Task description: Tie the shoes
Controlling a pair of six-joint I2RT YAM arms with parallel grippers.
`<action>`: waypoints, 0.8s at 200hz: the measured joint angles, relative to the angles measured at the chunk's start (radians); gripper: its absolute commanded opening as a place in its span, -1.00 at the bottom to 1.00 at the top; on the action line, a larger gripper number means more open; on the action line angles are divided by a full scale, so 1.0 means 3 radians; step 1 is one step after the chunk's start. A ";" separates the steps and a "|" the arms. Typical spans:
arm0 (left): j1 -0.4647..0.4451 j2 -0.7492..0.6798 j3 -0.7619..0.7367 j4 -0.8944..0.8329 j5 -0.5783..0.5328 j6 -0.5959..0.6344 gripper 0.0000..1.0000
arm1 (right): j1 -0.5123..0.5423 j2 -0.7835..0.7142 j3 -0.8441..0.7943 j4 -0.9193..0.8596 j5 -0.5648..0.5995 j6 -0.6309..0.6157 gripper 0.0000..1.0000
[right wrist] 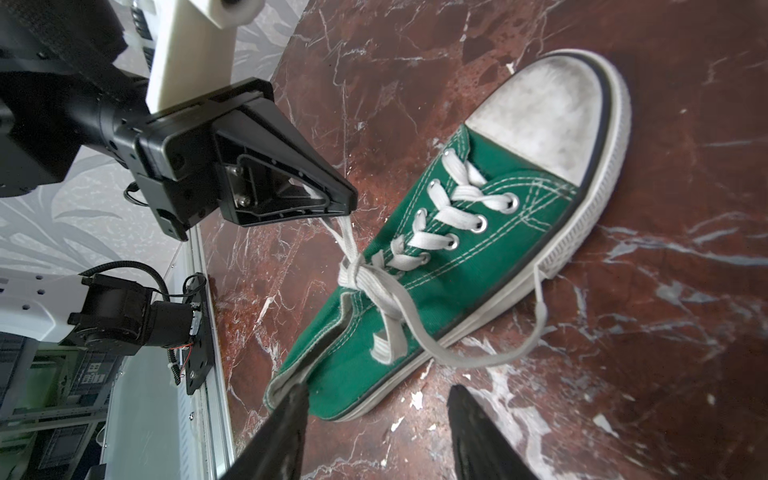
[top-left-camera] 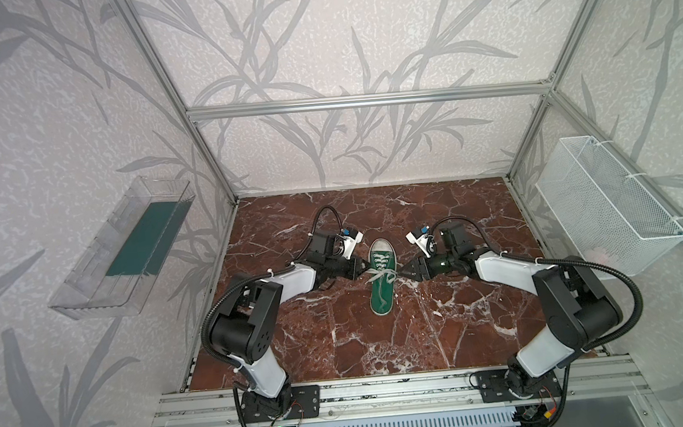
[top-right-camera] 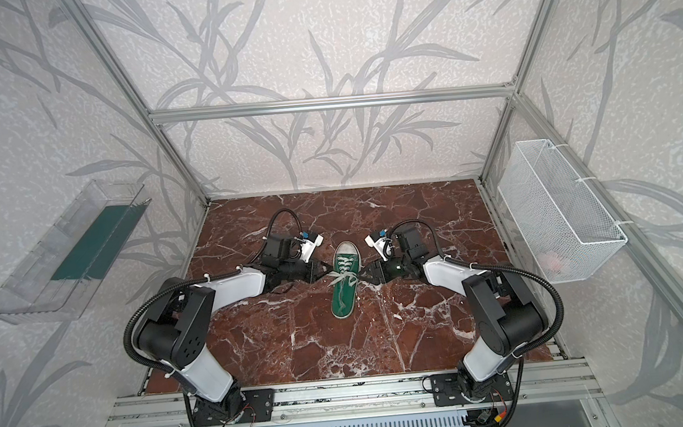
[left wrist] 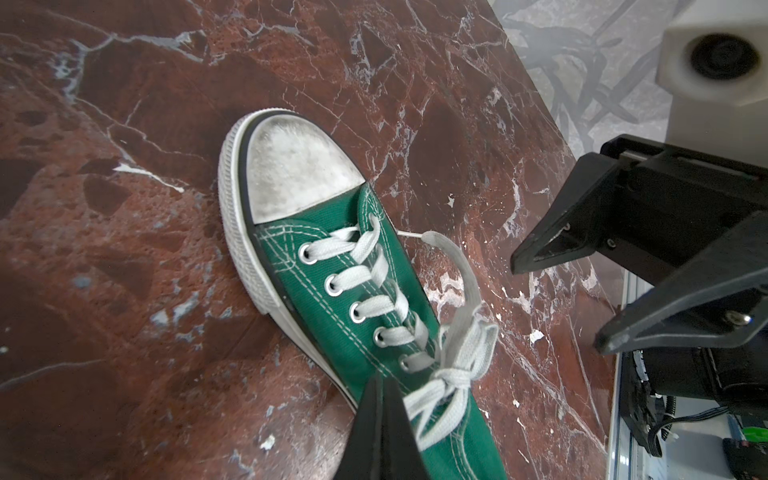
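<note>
Rail in the foreground, then the marble-patterned table, where the two grippers flank a lone shoe. It lies at mid-table, heel toward the rail and toe toward the wall. Left gripper is clamped on a doubled lace, drawn taut from the knot above the top eyelets. Right gripper hangs just beside the shoe's other flank, jaws apart, holding nothing.

The danger, on this evidence, is a one-sided pull. Nothing pins the shoe and nothing grips it on the right. More tension from the left could drag the light shoe across the smooth table. It could also draw the right-hand loop back through the knot and undo the bow. The loose end, trailing on the table by the sole, could snag a finger if the right gripper goes back in.

The shoe is a green canvas low-top with white stitching and metal eyelets. Flat white lace crosses up the front, and the ribbed white sole is edged in black. Its toe cap is scuffed and greying. Behind it stands the wall, printed with grey leaves.
</note>
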 measured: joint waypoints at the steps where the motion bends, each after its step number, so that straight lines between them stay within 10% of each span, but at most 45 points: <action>1: 0.0000 0.0000 0.0000 0.0000 0.0000 0.0000 -1.00 | 0.0005 0.0004 0.0006 -0.0009 -0.0001 0.0000 0.05; 160: 0.0000 0.0019 0.0033 -0.0023 0.0000 -0.0001 -1.00 | 0.0248 0.0718 0.0675 -0.0355 0.0033 -0.0313 0.03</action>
